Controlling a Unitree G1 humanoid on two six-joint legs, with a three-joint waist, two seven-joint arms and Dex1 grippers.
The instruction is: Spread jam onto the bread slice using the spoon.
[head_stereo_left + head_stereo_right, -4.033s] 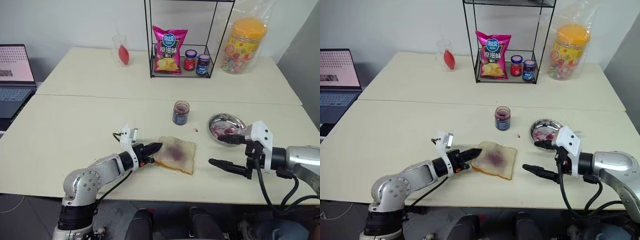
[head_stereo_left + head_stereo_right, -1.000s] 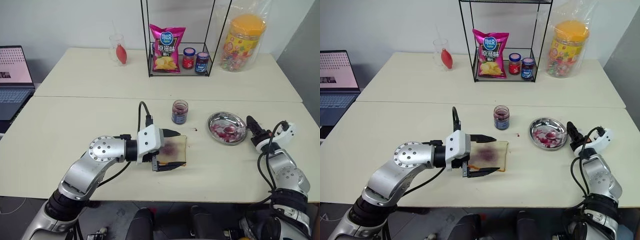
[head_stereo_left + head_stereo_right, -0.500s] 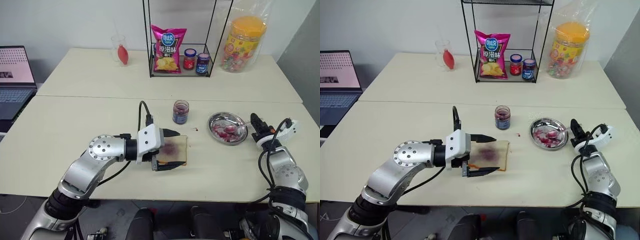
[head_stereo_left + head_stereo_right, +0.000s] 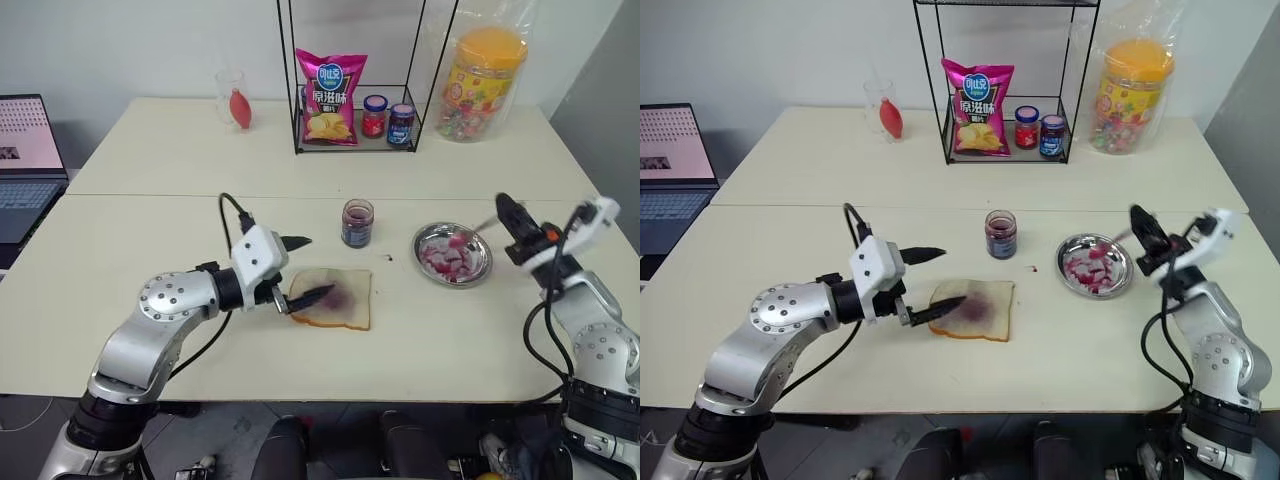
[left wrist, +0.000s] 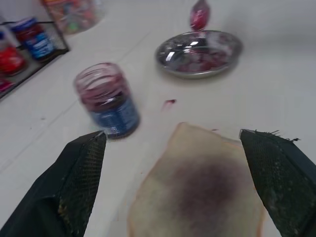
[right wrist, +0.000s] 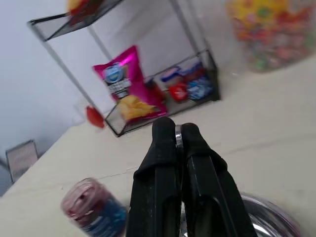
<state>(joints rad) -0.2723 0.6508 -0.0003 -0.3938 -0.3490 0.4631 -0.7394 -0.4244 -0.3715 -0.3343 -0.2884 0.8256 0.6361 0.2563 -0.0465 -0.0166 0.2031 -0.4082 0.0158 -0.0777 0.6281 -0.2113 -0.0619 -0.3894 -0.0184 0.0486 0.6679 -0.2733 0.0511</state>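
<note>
My right gripper point(image 4: 1143, 228) clamps the spoon point(image 4: 482, 224), handle slanting down toward the metal dish point(image 4: 480, 262). My left gripper point(image 4: 304, 268) gapes over the bread slice point(image 4: 335, 299) on the table point(image 4: 150, 240).

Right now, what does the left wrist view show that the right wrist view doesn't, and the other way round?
Left wrist alone: the bread with its purple jam smear, lying between the open left tool's fingers, and a red blob of jam on the spoon above the dish.

Right wrist alone: the front of the chips bag and the right tool shut on the spoon's handle.

Both: the open jam jar, the metal dish, and parts of the wire rack and the candy jar.
</note>
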